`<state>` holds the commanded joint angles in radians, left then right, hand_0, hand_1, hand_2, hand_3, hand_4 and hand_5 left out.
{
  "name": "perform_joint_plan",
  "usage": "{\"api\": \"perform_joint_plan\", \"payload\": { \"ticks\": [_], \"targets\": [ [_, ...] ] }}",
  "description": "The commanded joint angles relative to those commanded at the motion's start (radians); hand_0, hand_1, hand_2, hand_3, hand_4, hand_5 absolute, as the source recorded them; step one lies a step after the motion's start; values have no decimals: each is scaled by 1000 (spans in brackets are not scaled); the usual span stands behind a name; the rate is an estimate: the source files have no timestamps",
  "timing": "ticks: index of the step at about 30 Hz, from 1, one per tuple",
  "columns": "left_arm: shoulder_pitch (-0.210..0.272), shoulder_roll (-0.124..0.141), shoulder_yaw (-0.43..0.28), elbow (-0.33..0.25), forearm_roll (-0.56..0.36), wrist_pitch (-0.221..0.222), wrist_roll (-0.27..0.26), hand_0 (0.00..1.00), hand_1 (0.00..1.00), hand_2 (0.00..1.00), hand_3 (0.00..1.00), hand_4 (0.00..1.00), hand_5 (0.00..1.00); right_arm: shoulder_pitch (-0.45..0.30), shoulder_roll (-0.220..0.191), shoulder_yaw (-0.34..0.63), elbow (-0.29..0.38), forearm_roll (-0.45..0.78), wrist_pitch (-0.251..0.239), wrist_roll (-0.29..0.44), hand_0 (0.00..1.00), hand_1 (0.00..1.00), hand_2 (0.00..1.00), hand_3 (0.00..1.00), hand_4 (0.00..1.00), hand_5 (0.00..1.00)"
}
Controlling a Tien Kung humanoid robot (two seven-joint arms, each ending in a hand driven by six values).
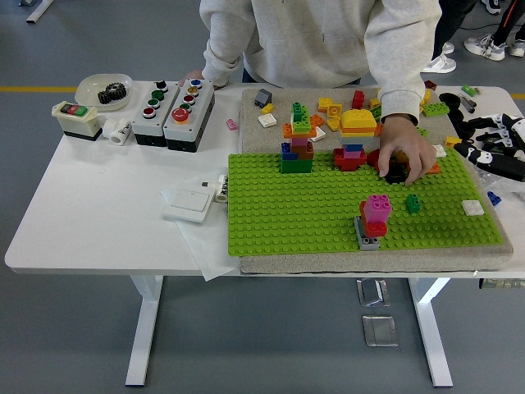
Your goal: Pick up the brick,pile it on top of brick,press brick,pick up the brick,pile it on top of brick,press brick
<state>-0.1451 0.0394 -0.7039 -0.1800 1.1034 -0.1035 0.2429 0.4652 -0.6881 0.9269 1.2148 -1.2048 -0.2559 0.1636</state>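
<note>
The right hand (492, 141) hovers empty, fingers loosely spread, at the table's right edge; a small green brick (413, 203) sits on the baseplate (295, 213)

— Where's the person's hand (405, 154)?
— Over a black brick (397, 174) at the green baseplate's (287, 213) far edge.
— And the robot?
— Its right hand (492, 148) sits at the table's right edge, apart from the small green brick (413, 203).

2 button boxes (174, 113), a bowl of gears (104, 89), a white switch (192, 202) on the table (90, 205).
</note>
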Motion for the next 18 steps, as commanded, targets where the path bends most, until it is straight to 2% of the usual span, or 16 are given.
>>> {"api": "perform_joint_plan", "payload": {
  "ticks": [6, 8, 9, 14, 15, 18],
  "targets": [
    [3, 0, -1, 0, 1, 0, 1, 796, 707, 592, 533, 526, 510, 20, -15, -17, -19, -81, 38, 4, 614, 679, 757, 755, 927, 488],
    [4, 0, -1, 0, 2, 0, 1, 796, 707, 592, 533, 526, 510, 30, -22, -24, -26, -129, 56, 6, 614, 679, 757, 755, 927, 488],
    [5, 1, 0, 0, 1, 0, 1, 796, 707, 592, 534, 525, 510, 35, -26, -28, -30, -161, 67, 7, 636, 696, 766, 792, 937, 467],
    [7, 2, 1, 0, 1, 0, 2, 796, 707, 592, 534, 525, 510, 52, -46, -42, -50, -309, 113, 12, 636, 696, 766, 792, 937, 467],
    [7, 2, 1, 0, 2, 1, 2, 794, 704, 592, 534, 525, 510, 54, -49, -44, -53, -335, 118, 13, 662, 718, 781, 825, 944, 425],
    [8, 3, -2, 0, 5, 1, 2, 794, 704, 592, 534, 525, 510, 64, -58, -56, -65, -390, 133, 17, 662, 718, 781, 825, 944, 425]
  ]
}}
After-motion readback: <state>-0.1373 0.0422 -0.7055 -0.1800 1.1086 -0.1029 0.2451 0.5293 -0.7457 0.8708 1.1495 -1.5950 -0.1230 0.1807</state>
